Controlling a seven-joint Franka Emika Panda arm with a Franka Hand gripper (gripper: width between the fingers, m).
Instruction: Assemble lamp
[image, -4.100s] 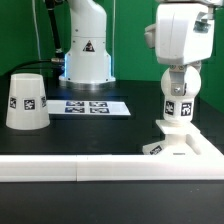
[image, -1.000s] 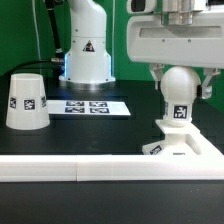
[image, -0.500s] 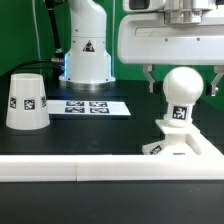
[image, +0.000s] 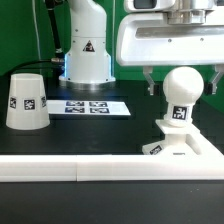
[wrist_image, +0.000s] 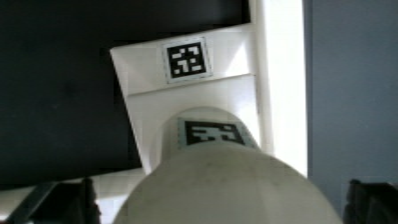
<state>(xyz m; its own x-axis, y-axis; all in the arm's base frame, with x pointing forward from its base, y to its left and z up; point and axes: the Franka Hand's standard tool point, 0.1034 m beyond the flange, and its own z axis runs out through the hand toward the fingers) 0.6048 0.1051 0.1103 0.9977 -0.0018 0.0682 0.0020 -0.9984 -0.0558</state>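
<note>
The ball-shaped bulb (image: 183, 86) stands upright on its neck in the flat square base (image: 190, 147), at the exterior view's right. My gripper (image: 183, 82) is open. Its fingers (image: 150, 78) stand apart on either side of the ball without touching it. In the wrist view the bulb (wrist_image: 214, 165) fills the foreground over the tagged base (wrist_image: 178, 75), with dark fingers (wrist_image: 68, 200) at both sides. The cone shade (image: 27, 101) stands alone at the exterior view's left.
The marker board (image: 90, 106) lies flat between the shade and the base. A white rail (image: 70, 170) runs along the table's front edge, against the base. The arm's pedestal (image: 86, 50) stands behind.
My gripper has turned: its jaws stayed open wide and it kept about the same height. In the last half second it turned slightly.
</note>
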